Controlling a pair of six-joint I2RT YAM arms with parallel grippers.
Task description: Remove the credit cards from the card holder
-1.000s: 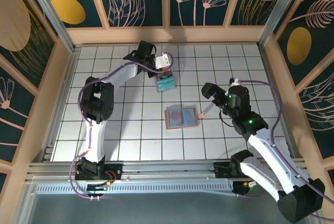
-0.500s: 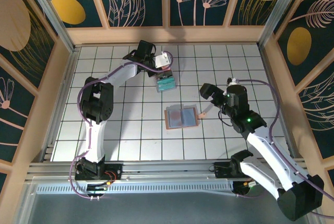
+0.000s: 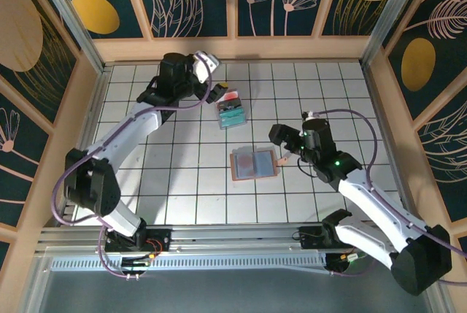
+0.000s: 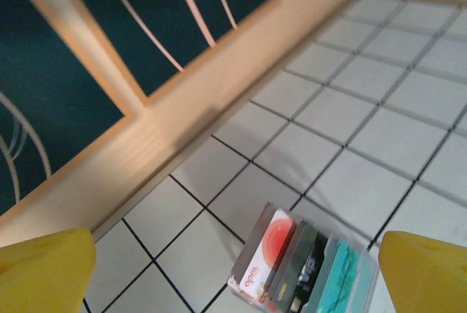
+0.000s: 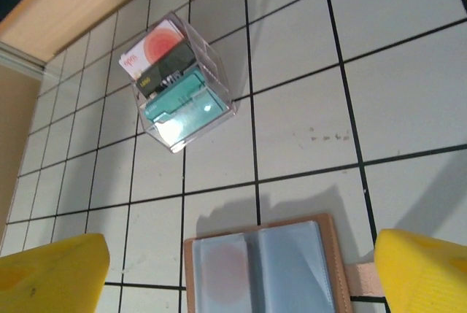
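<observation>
Top external: one small, flat, pinkish-tan leather-like card holder [image 3: 253,163] lies open on the white tiled desk [image 3: 160,174], grey-blue inner faces up. Its tan strap tab [image 3: 284,159] points toward the right arm. One clear plastic box [image 3: 231,112] stands apart, farther back. The left fingers [image 3: 217,89] hover just beside the box, parted and empty. The right fingers [image 3: 286,145] hover by the strap tab, also parted, grasping nothing.

Left wrist: two yellow fingertips [image 4: 44,269] are spread wide. The box sits low between them and holds three cards on edge: one white-and-red card [image 4: 266,258], one black card [image 4: 303,269], one teal card [image 4: 343,276].

Right wrist: two yellow fingertips [image 5: 51,269] stand either side of the open card holder [image 5: 263,269]. A faint reddish patch [image 5: 219,269] shows behind its left pocket film, possibly one card; I cannot tell for certain.

Handling, as judged: the card holder looks light, thin and supple, and apt to slide on the smooth tiles. It is best pinned by an edge or the strap tab. Any card inside would be stiff and slick, best taken by its exposed edge.
</observation>
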